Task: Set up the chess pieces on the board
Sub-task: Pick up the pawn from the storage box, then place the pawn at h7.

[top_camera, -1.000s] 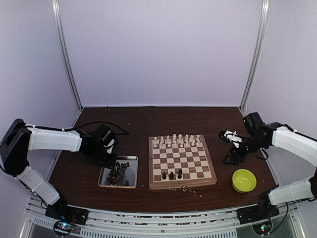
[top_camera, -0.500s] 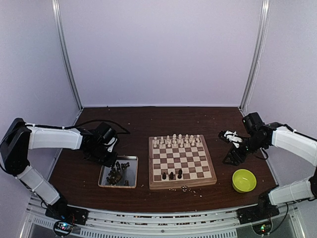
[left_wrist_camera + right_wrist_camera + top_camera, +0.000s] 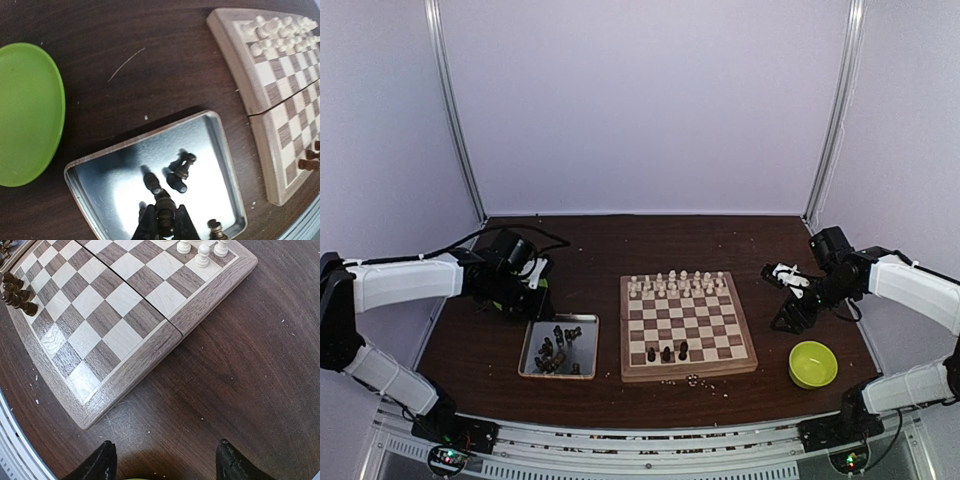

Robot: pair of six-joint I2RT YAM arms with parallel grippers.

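The brown table [image 3: 620, 250] is carrying everything, and the chessboard [image 3: 624, 335] is sitting in the middle of it. The job is well under way. The cream chessmen [image 3: 678, 283] are standing along the far side, and their two rows are looking full. Only three dark chess pieces [image 3: 666, 353] are standing on the near side, so you are needing to place many more.

The rest of them are lying in a heap [image 3: 555, 350] in the silver tray [image 3: 100, 185], which is sitting just beside the board's left edge. Your left gripper [image 3: 164, 225] is hanging over that tray and is squeezing one dark chessman [image 3: 165, 210] tight between its fingers. I am guessing this one is going to the near rows next.

Your right gripper [image 3: 165, 460] is waiting near the board's right edge with its fingers spread wide and nothing in them.

A green bowl [image 3: 813, 363] is sitting on the table by the right arm, and a green dish [image 3: 25, 115] is lying to one side of the tray.

The three standing dark pieces are waiting close together, so a new one coming down may be bumping them. Other pieces [image 3: 181, 167] are lying right by the held one. Little pale crumbs [image 3: 705, 382] are dotting the table by the board's near edge.
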